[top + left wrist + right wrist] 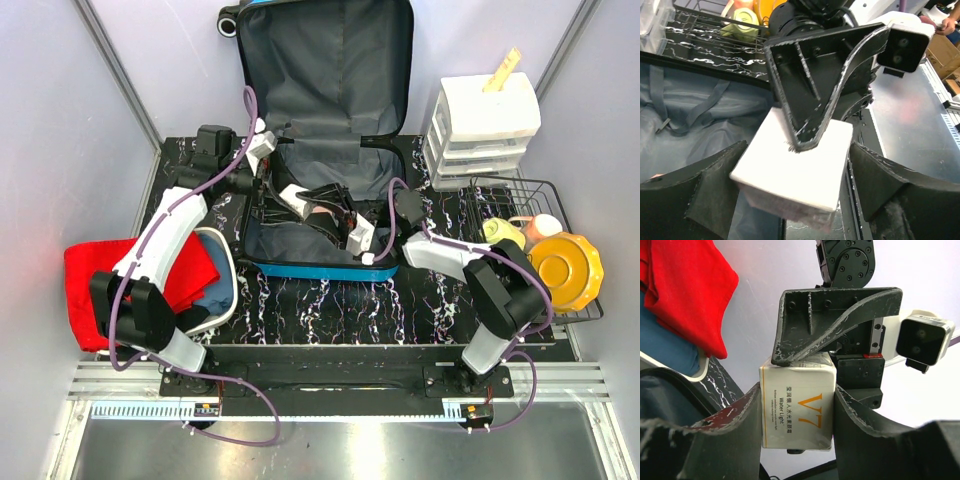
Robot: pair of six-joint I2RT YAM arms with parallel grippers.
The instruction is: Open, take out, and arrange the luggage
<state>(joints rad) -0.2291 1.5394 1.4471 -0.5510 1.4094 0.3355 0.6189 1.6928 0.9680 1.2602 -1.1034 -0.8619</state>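
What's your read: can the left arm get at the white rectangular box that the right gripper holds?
Probably yes. The left gripper is open with its fingers flanking the white rectangular box on two free sides; the right gripper grips the other two, so nothing looks in the way.

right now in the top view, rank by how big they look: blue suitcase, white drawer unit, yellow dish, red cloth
1. blue suitcase, largest by far
2. red cloth and white drawer unit: much alike, and the cloth is partly hidden, so no ranking between them
3. yellow dish, smallest
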